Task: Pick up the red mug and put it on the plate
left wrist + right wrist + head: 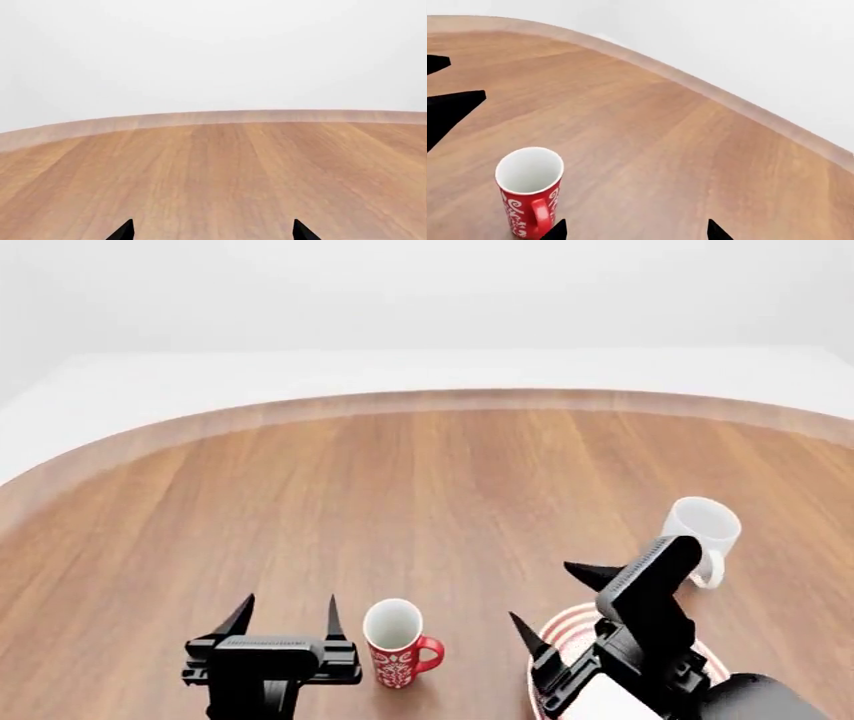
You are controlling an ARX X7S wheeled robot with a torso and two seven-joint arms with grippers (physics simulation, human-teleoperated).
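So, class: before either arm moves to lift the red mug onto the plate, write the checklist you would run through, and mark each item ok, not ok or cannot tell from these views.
1. Red mug upright on the table, mouth up: ok.
2. Mug free of any grip: ok; it stands apart from both grippers.
3. Right gripper open and empty: ok.
4. Left gripper open and empty: ok; it sits beside the mug, not around it.
5. Plate free to take the mug: cannot tell; the right arm covers most of it in the head view.
6. White mug out of the path between red mug and plate: ok; it stands beyond the plate.
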